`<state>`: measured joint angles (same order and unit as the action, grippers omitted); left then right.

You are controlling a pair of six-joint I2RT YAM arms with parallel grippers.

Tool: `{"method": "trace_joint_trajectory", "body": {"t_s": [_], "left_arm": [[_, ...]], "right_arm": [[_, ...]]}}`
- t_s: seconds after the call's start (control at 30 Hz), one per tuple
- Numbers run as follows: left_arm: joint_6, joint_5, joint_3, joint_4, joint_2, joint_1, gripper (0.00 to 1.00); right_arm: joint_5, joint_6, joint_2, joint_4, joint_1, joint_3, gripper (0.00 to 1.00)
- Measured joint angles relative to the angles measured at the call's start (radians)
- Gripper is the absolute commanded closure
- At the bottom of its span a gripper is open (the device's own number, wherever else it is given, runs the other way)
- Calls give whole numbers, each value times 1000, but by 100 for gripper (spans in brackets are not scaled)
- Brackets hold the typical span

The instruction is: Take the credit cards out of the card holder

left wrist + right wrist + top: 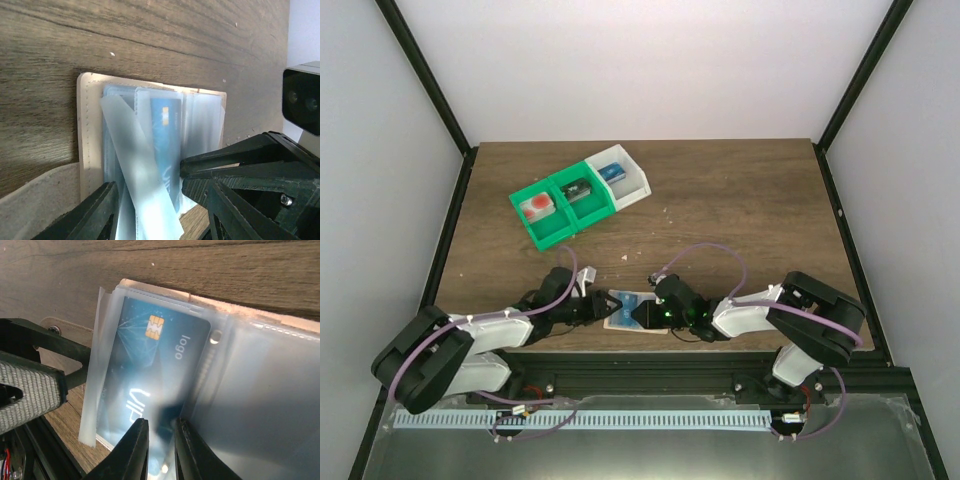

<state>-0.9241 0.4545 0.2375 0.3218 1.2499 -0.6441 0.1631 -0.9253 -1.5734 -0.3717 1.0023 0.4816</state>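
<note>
Right tool [161, 425] pinches card holder [622, 306], lying lengthwise left-right.

Bins at the far side of the tabletop
Brown wooden tabletop [740, 200], a few pale specks on it; two green bins [560, 225] touching a white bin [638, 182], set askew; a red-orange thing [537, 207] in one green bin; a dark thing [580, 190] in the other
</note>
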Motion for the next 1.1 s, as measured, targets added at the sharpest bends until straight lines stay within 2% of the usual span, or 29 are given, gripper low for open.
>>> {"method": "trace_joint_trajectory", "body": {"t_s": [0.1,0.4,0.6,0.73,0.93,1.1], "left_arm": [[-11,8,-10,30,15,0,51],[-36,42,-11,76,23,0,66],[-39,51,-11,91,34,0,82],[-40,60,-11,100,56,-1,100],[-23,60,2,69,55,-1,100],[3,47,17,5,17,-2,100]], "right_arm": [[0,0,0,-1,0,0,83],[2,0,-3,-5,0,0,83],[5,0,-4,-7,0,0,82],[9,2,-4,-7,0,0,80],[21,12,24,28,0,4,68],[41,29,105,122,0,24,63]]}}
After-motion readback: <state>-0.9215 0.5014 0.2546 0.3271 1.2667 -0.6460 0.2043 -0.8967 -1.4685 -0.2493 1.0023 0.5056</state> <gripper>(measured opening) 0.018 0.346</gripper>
